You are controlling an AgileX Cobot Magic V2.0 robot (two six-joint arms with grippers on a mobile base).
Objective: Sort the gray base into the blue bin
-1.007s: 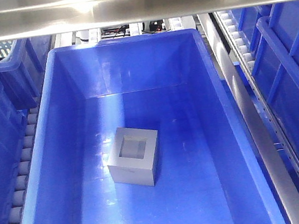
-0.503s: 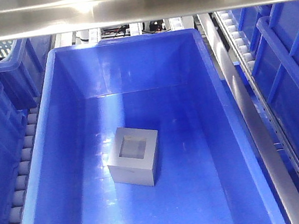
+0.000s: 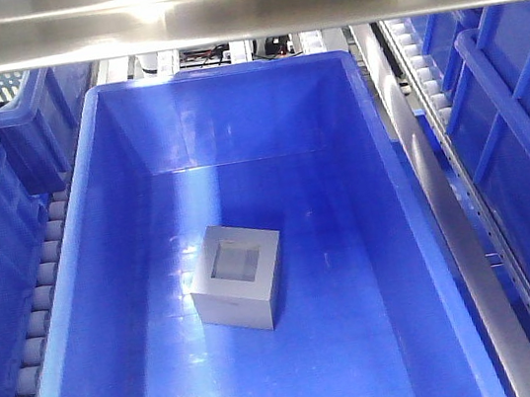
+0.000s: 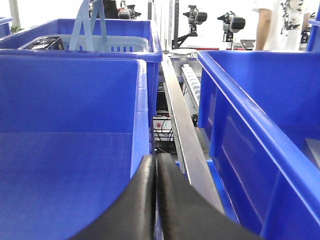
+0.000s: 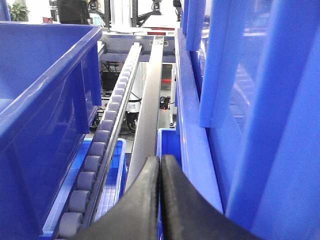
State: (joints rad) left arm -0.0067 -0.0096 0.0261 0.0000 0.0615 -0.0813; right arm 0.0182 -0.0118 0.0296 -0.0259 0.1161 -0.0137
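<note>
Gray base (image 3: 238, 277) already sits recess-up on the floor of the blue bin (image 3: 103, 113), well clear of both pincers: the left gripper (image 4: 156, 162) and right gripper (image 5: 160, 162) are clenched empty, outside the bin's walls, neither visibly nearer.

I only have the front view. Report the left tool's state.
Observer: The left tool is shut and empty, facing a metal rail.
Operator: Now the right one.
Observer: The right tool is shut too, holding nothing, beside a roller track.
Operator: Report anyone nearby.
Observer: A person in white stands in the background of the left wrist view.
</note>
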